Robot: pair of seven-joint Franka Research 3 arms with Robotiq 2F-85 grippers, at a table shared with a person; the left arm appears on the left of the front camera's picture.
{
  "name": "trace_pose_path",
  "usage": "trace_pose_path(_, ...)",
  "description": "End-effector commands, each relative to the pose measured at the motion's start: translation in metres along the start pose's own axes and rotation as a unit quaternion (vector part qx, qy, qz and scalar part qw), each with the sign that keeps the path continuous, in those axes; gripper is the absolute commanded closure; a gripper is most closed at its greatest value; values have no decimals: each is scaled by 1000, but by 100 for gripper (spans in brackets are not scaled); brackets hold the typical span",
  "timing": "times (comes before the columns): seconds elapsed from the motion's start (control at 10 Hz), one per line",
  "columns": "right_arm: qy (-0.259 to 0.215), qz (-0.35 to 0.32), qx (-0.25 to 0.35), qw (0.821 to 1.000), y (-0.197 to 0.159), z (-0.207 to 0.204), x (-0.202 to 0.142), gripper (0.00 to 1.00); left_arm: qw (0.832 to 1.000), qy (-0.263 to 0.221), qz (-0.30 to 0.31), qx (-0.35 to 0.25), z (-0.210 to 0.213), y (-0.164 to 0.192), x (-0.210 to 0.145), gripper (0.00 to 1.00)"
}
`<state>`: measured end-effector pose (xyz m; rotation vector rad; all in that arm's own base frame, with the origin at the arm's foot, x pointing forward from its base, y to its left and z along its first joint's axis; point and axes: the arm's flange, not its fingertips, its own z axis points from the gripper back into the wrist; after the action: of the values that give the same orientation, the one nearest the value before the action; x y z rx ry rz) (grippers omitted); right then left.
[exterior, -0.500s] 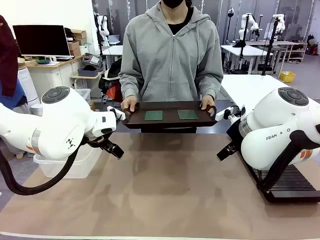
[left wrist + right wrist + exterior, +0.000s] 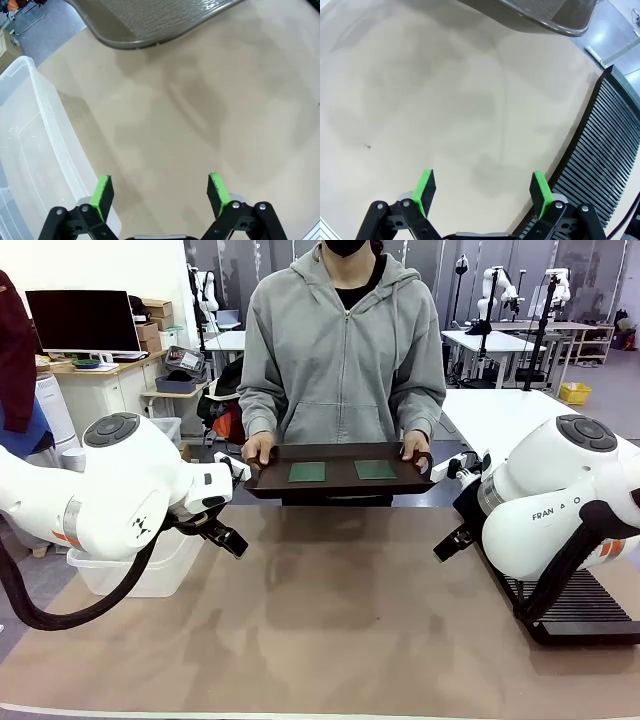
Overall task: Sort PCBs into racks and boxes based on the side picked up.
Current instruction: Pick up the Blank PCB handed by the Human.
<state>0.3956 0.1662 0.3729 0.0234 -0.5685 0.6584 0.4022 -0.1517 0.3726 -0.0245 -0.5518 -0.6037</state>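
Observation:
Two green PCBs [image 2: 307, 472] [image 2: 375, 469] lie flat side by side on a dark brown tray [image 2: 340, 483] that a person holds in both hands above the table's far edge. My left gripper [image 2: 159, 191] is open over bare table beside the clear plastic box [image 2: 30, 150], nothing between its green pads. My right gripper [image 2: 482, 190] is also open over the table, with the black slotted rack [image 2: 600, 160] just beside it. In the front view the box [image 2: 140, 565] sits at the left under my left arm and the rack [image 2: 580, 605] at the right under my right arm.
A corner of the tray shows at the top of both wrist views [image 2: 150, 20] [image 2: 540, 15]. The tan table mat [image 2: 330, 620] stretches between the arms. Desks, a monitor [image 2: 82, 322] and other tables stand behind the person.

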Motion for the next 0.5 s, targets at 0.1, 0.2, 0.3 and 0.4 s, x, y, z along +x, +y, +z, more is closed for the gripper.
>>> trace_pose_path(0.1, 0, 0, 0, 1000, 0, 0, 0, 0, 1000, 0, 0, 0, 0, 0, 0, 0)
trace_pose_path(0.2, 0, 0, 0, 1000, 0, 0, 0, 0, 1000, 0, 0, 0, 0, 0, 0, 0)
trace_pose_path(0.3, 0, 0, 0, 1000, 0, 0, 0, 0, 1000, 0, 0, 0, 0, 0, 0, 0)
trace_pose_path(0.4, 0, 0, 0, 1000, 0, 0, 0, 0, 1000, 0, 0, 0, 0, 0, 0, 0)
